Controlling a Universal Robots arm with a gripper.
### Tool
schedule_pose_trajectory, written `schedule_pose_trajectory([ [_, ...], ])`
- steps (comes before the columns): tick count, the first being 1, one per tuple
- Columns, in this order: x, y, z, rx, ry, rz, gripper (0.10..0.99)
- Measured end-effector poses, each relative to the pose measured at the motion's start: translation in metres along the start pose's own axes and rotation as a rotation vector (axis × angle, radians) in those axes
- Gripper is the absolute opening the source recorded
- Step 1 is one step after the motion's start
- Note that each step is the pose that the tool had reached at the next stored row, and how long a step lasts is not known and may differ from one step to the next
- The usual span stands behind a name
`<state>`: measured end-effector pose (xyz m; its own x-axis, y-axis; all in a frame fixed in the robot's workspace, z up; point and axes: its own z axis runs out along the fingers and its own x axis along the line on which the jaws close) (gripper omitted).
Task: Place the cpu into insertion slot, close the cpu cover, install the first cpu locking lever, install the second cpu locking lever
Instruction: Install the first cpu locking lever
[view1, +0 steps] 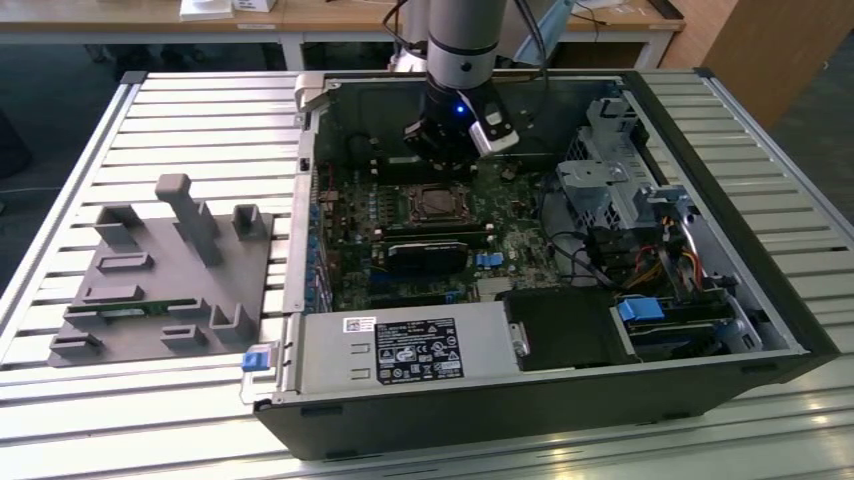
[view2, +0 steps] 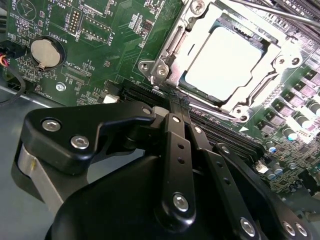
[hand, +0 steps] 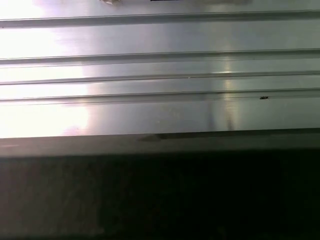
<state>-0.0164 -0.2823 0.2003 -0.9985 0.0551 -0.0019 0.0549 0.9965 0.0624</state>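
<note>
Black gripper (view2: 172, 107) linkages crowd the second wrist view, fingers drawn together to a point just short of the socket's near edge and gripping nothing. Beyond them the open computer case (view1: 747, 330) lies on a slatted metal table (view1: 200, 120), its green motherboard (view2: 95, 45) exposed. On it, the cpu (view2: 225, 60) already sits in the insertion slot (view1: 438, 203), with the cpu cover (view2: 280, 55) lowered around it. Whether the locking levers are latched cannot be told, so that stage may remain.
</note>
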Motion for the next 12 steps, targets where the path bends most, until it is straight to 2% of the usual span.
schedule_pose_trajectory([
  [6, 0.0000, 0.0001, -0.0015, 0.000, 0.0000, 0.000, 0.106],
  [12, 0.0000, 0.0000, -0.0007, 0.010, -0.0003, 0.000, 0.106],
])
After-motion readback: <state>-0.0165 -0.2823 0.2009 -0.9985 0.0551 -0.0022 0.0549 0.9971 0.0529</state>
